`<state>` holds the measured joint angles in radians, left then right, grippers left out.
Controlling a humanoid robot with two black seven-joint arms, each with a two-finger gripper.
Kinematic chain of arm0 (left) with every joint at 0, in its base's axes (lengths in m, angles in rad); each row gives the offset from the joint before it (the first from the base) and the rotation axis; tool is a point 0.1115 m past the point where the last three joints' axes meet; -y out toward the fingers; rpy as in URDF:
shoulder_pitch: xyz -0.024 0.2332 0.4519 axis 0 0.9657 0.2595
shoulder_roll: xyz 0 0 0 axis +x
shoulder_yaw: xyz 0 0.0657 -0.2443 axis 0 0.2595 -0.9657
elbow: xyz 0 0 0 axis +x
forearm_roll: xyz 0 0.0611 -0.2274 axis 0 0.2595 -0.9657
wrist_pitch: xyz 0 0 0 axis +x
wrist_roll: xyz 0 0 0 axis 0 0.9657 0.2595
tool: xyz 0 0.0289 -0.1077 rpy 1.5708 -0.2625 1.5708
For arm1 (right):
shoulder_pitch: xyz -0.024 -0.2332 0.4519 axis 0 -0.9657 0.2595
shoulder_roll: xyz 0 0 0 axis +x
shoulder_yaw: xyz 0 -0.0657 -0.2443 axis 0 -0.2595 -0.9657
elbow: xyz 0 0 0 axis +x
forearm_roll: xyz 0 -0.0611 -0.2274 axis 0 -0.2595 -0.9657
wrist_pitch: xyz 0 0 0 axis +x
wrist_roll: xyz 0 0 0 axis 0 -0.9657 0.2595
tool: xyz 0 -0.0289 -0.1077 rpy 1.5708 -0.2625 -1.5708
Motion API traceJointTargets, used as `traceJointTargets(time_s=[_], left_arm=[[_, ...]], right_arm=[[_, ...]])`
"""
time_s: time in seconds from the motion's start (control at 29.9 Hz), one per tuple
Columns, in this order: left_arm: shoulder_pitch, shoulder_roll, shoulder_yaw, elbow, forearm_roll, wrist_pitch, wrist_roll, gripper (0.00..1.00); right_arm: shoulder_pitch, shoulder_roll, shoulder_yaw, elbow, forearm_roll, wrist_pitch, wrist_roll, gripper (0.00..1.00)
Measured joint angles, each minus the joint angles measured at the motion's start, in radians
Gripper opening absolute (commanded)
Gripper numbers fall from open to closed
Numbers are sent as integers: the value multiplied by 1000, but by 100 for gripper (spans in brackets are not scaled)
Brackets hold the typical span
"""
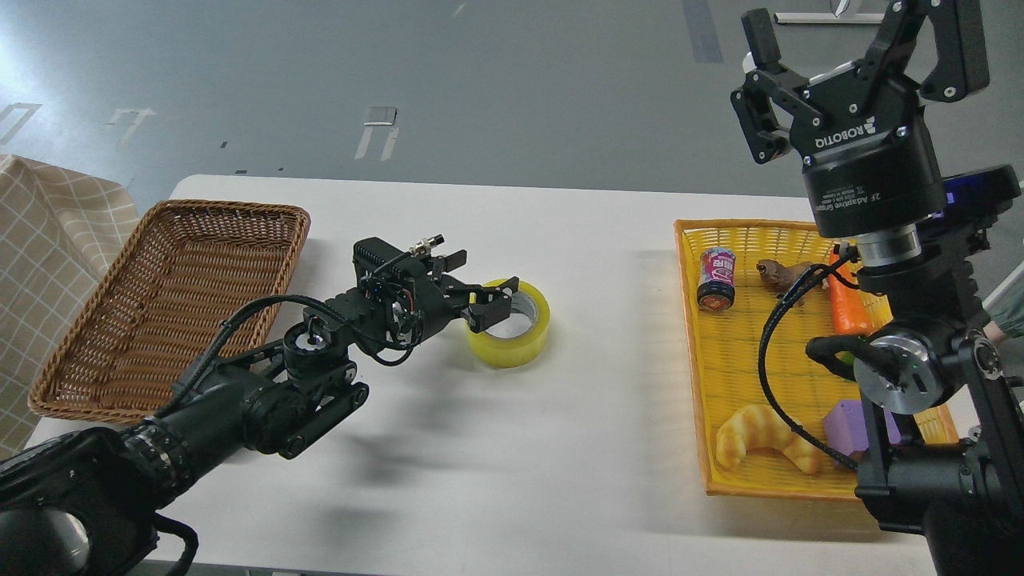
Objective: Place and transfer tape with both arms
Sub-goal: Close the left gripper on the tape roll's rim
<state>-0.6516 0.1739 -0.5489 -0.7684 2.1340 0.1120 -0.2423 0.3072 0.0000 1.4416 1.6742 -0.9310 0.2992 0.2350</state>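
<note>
The yellow tape (pixel 520 336) lies flat on the white table (pixel 512 448), near its middle, with its grey-white core facing up. My left gripper (pixel 488 274) reaches in low from the left and is at the roll's left rim. Its jaws are apart, and one finger (pixel 490 308) lies over the rim towards the core. I cannot tell whether it touches the roll. My right gripper (pixel 852 36) is raised high at the top right above the yellow tray, open and empty, far from the tape.
A brown wicker basket (pixel 184 296) stands at the table's left. A yellow tray (pixel 720 360) on the right holds a can (pixel 716 278), a toy animal (pixel 778 273), a carrot (pixel 846 308), a croissant toy (pixel 764 448) and a purple block (pixel 844 424). A checked cloth (pixel 48 216) hangs at the far left.
</note>
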Motion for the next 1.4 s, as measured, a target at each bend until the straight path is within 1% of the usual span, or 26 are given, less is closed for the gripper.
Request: traceJointTargets(time_s=[0.17, 0.33, 0.67, 0.7, 0.84, 0.9, 1.4], left_arm=[[0, 0, 1, 8, 0, 11, 2, 98], [2, 2, 1, 8, 0, 45, 2, 98], [10, -3, 2, 2, 0, 50, -8, 98], [11, -2, 9, 0, 0, 51, -12, 98], [4, 14, 78, -1, -3, 52, -53, 98], [-2, 16, 92, 0, -14, 55, -63, 98], [-9, 4, 109, 79, -45, 80, -70, 98]], right_arm=[[-2, 0, 0, 2, 1, 0, 0, 96], [-5, 0, -3, 2, 1, 0, 1, 96], [-13, 0, -2, 1, 1, 0, 1, 96], [-13, 0, -1, 1, 1, 0, 1, 96], [-14, 0, 0, 2, 1, -2, 1, 96], [-16, 0, 0, 3, 1, -4, 1, 96], [-23, 0, 14, 4, 1, -5, 1, 96]])
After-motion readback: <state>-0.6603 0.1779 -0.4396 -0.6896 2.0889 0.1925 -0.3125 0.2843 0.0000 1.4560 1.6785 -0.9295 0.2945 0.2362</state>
